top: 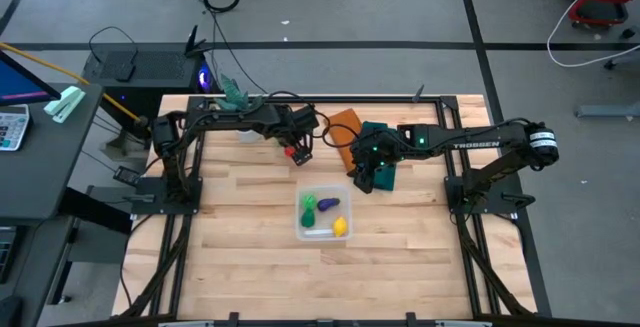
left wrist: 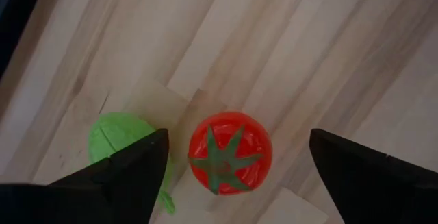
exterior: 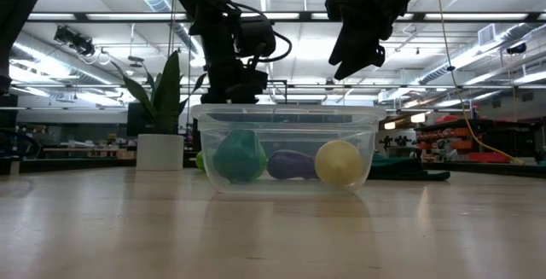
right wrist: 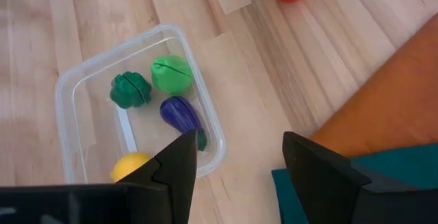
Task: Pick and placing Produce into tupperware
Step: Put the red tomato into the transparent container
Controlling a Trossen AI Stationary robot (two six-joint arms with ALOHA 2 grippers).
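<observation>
Over red tomato: left gripper, open.

Six toy produce pieces. Four inside: one dark green piece, one light green piece, one purple piece, one yellow piece. Two out on the desk: one red piece, one second light green piece. One tupperware. Two folded cloths: orange cloth, dark green cloth. One potted plant. Two grippers: left gripper, right gripper.
</observation>
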